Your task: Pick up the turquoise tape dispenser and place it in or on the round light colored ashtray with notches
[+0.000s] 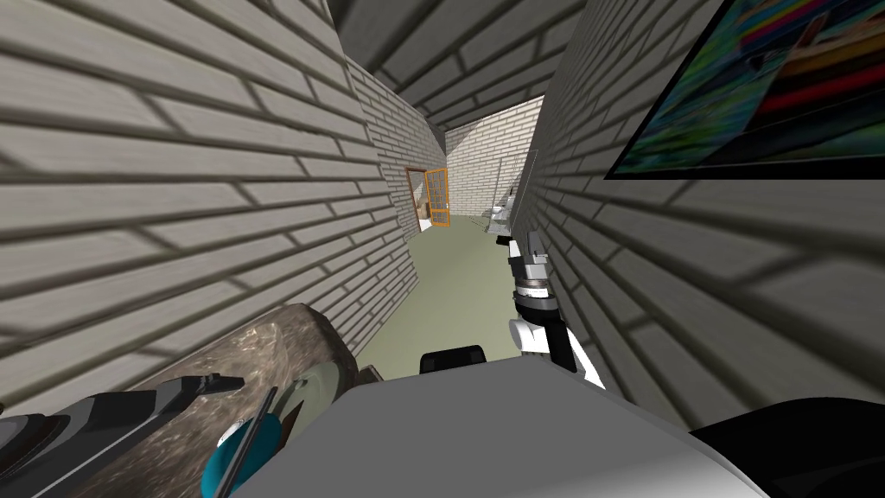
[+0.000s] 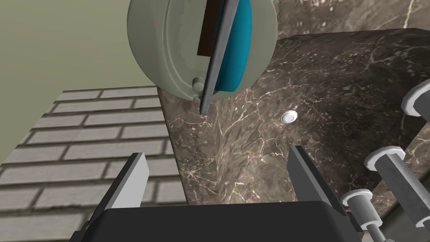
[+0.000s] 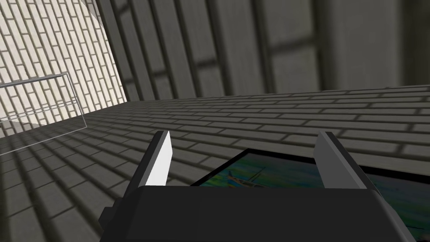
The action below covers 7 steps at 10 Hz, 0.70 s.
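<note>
turquoise tape dispenser (image 2: 237,54) lies in the round pale ashtray (image 2: 163,59) — straight ahead of the left gripper (image 2: 215,151), beyond its fingertips and clear of them. a thin grey strip (image 2: 216,67) runs across the dispenser; can't tell what it is. left fingers are spread wide, nothing between them. i read this as the tail of the place step: item is let go and the drop looks done. next move calls for a straight pull-back of the left hand away from the ashtray, without clipping that strip. the ashtray sits right at the sink's edge, so a bump could push it off. right gripper (image 3: 245,134) is raised out ahead near a wall, fingers spread, empty. surface: dark brown marble sink (image 2: 336,84) with white veins, and a small white drain in it just ahead of the left gripper. room: brick walls (image 1: 173,173), pale olive floor (image 1: 458,285), and an orange-framed door (image 1: 436,199) far off.
</note>
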{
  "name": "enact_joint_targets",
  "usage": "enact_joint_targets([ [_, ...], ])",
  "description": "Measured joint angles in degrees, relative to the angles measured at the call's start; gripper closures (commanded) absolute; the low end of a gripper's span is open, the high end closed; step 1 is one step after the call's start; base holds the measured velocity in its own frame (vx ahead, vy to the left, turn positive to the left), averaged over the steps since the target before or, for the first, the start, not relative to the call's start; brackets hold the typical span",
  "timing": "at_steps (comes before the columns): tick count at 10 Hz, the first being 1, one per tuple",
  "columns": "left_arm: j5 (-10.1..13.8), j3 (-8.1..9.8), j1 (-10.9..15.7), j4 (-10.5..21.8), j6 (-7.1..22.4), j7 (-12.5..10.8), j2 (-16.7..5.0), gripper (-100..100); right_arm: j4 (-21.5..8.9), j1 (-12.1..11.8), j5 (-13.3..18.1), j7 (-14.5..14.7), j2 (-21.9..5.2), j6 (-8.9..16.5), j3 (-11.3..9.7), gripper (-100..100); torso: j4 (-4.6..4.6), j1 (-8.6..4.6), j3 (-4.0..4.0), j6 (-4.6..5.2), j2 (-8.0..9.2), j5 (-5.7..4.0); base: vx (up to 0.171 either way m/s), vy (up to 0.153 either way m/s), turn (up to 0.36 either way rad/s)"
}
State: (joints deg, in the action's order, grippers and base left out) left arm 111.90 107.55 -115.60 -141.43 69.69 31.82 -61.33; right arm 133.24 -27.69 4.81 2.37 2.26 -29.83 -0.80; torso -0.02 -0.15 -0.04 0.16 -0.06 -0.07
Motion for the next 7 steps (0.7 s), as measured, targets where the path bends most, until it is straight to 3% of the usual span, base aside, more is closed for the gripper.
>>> enact_joint_targets([
  [1,0.8,1.00,-0.1,0.0,0.5,0.0,0.2,-100,0.0,0.0,0.0,0.0,0.0,0.0,0.0,0,0.00,-0.03,0.00,0.00,0.00,0.00,-0.002,0.006,-0.001],
  [2,0.9,1.11,-0.1,0.0,0.6,0.0,0.2,0,0.0,0.0,0.0,0.0,0.0,0.0,0.0,0,0.00,-0.06,0.00,0.00,-0.01,-0.01,0.000,0.000,0.000],
  [7,0.9,1.09,-0.1,0.0,0.6,0.0,0.2,0,0.0,0.0,0.0,0.0,0.0,0.0,0.0,0,-0.01,-0.10,-0.01,0.00,-0.02,-0.02,0.000,0.000,0.000],
])
